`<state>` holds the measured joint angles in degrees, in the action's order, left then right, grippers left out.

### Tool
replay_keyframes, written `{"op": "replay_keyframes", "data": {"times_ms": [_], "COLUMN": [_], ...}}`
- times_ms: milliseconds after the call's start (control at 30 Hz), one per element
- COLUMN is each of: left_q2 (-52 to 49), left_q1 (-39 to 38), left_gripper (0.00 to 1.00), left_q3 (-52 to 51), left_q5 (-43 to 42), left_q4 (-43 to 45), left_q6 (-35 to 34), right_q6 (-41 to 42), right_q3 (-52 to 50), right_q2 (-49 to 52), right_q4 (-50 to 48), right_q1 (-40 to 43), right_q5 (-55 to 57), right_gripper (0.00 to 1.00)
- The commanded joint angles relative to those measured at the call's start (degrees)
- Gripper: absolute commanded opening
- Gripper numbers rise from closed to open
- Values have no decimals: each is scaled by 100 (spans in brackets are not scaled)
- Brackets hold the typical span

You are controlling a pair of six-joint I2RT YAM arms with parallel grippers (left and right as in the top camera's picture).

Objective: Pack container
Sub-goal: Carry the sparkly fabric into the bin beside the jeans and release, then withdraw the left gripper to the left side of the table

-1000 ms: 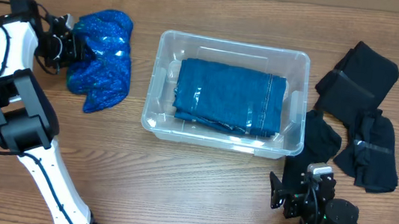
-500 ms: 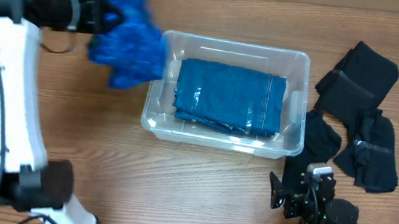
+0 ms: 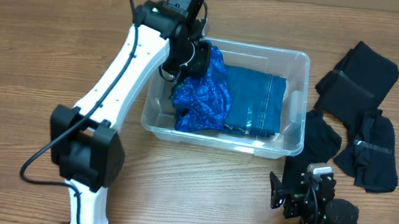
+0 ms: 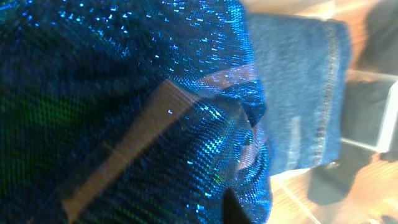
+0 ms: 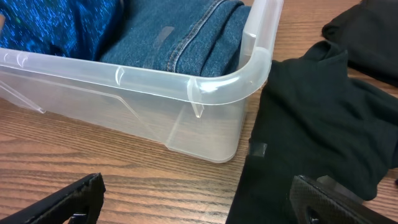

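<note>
The clear plastic container (image 3: 300, 61) stands mid-table with folded blue jeans (image 3: 259, 101) inside. My left gripper (image 3: 189, 56) is over the container's left part, shut on a shiny blue sparkly cloth (image 3: 203, 96) that hangs down into the bin over the jeans' left side. In the left wrist view the cloth (image 4: 124, 93) fills most of the frame, with the jeans (image 4: 298, 81) beyond it. My right gripper (image 3: 302, 193) is open and empty, low over the table in front of the container's near right corner (image 5: 249, 68).
Several black garments (image 3: 360, 77) lie right of the container; one (image 5: 311, 124) lies just beside its near right corner, under my right finger (image 5: 336, 202). Bare wood lies left of and in front of the bin.
My left arm swung from the far left of the table to over the container, carrying the blue sparkly cloth, which now hangs into the bin. The right arm has not moved.
</note>
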<state>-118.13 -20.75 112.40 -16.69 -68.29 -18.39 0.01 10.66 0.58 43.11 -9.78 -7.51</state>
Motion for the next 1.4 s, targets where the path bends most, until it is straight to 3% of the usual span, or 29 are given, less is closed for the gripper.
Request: {"op": "replay_keyframes", "data": {"times_ms": [0, 33, 67, 167, 233, 267, 400, 500, 533, 567, 600, 667, 767, 833, 967, 1067, 1133, 1200, 1300, 1367], "left_q2": [-168, -131, -28, 485, 820, 841, 205, -905, -1207, -1445, -1650, -1482, -492, -59, -245, -1016, -1379, -1338, -1228, -898], "left_q1": [162, 245, 387, 621, 463, 306, -452, -463, -463, -463, -463, -470, -490, -417, -52, -7, -66, -170, -328, -339], "left_gripper": [51, 69, 74, 58, 37, 34, 39, 33, 33, 41, 39, 38, 58, 66, 67, 66, 59, 58, 61, 63], "left_q3": [-31, -4, 31, 247, 249, 249, 61, 57, 57, 57, 59, 304, 866, 863, 686, 678, 678, 691, 826, 1062], "left_q5": [129, 142, 129, -96, -79, 15, 1379, 1394, 1397, 1440, 1530, 1569, 1836, 2404, 2592, 1941, 1517, 1644, 1808, 2013], "left_q4": [-321, -535, -789, -1113, -898, -813, -291, -234, -232, -210, -221, -584, -1054, -1102, -1071, -317, 46, 136, 212, -44], "left_q6": [780, 811, 809, 815, 973, 1119, 1172, 782, 745, 743, 748, 745, 566, 136, -107, 442, 538, 671, 1530, 1469], "right_q6": [22, 22, 22, 22, 22, 20, 22, 22, 22, 22, 22, 22, 22, 22, 22, 22, 22, 22, 22, 22], "right_q3": [-101, -101, -101, -101, -101, -101, -101, -101, -101, -101, -101, -101, -101, -101, -101, -101, -101, -101, -101, -101], "right_q2": [-42, -42, -42, -42, -42, -42, -42, -42, -42, -42, -42, -42, -42, -42, -42, -42, -42, -42, -42, -42], "right_q4": [2, 4, 4, 2, 4, 2, 2, 4, 2, 4, 2, 2, 2, 2, 4, 2, 2, 4, 4, 2], "right_q1": [15, 15, 15, 15, 15, 15, 15, 15, 15, 15, 15, 15, 15, 15, 15, 15, 15, 15, 15, 15], "right_q5": [-52, -52, -52, -52, -52, -52, -52, -52, -52, -52, -52, -52, -52, -52, -52, -52, -52, -52, -52, -52], "right_gripper": [100, 100, 100, 100, 100, 100, 100, 100, 100, 100, 100, 100, 100, 100, 100, 100, 100, 100, 100, 100]}}
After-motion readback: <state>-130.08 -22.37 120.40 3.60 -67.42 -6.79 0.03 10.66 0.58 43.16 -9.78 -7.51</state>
